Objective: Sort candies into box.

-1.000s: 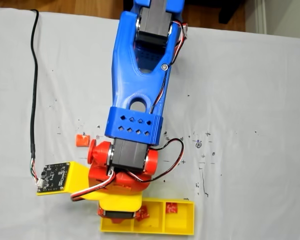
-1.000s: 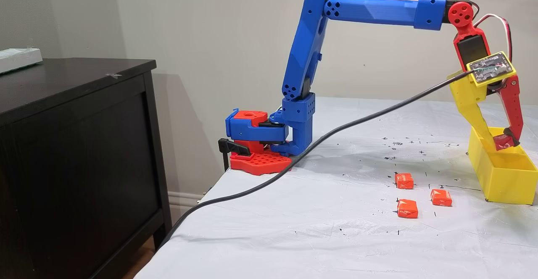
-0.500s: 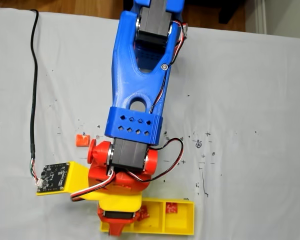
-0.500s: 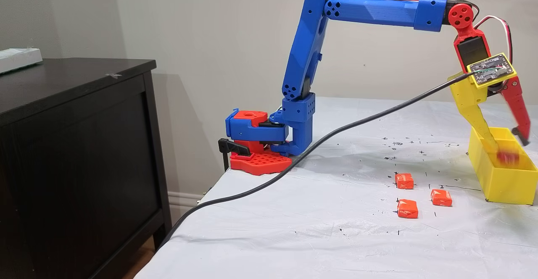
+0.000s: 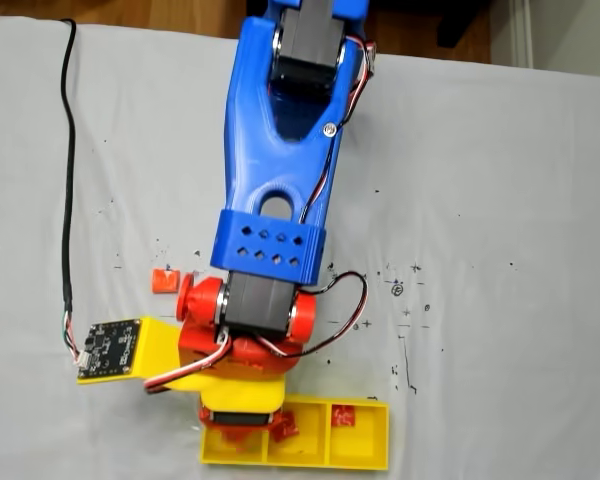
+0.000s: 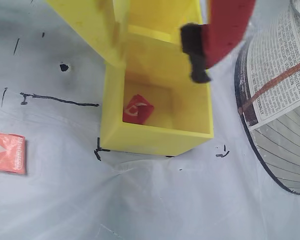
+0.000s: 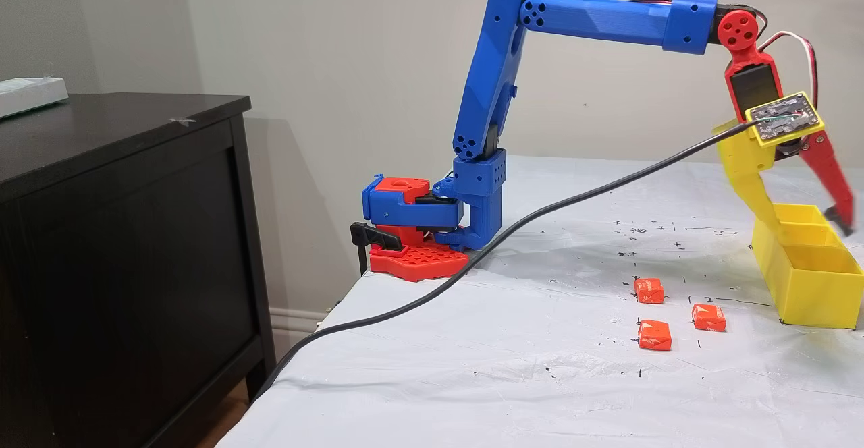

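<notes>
While my claw (image 7: 806, 225) hangs spread and empty over the box (image 7: 810, 293), a red candy (image 6: 137, 109) lies in its near compartment. Three orange candies (image 7: 708, 317) wait on the cloth beside the box; light, crinkly, probably slippery, best pinched across flat sides.

Claw (image 7: 806, 227) spread apart: red finger (image 7: 831, 181) swung away from yellow finger (image 7: 752, 181). Red candy (image 6: 137, 108) left claw, dropped into end compartment of box (image 7: 810, 286), below claw tips. Claw stayed at about the same height over box.
</notes>
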Controlling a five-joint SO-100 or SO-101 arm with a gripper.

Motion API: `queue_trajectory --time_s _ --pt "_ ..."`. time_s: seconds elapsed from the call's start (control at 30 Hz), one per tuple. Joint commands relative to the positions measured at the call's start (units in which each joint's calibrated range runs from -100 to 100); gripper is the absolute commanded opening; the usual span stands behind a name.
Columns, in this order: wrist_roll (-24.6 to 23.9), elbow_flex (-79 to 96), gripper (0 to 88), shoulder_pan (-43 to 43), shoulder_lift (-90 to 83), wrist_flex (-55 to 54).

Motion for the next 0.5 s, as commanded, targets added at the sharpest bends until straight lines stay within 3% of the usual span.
queue_trajectory --time_s 0.0,0.47 --pt "1.86 -0.84 0.2 1.79 -8.63 4.35" --pt "6.94 28.92 0.2 2.34 -25.76 2.55"
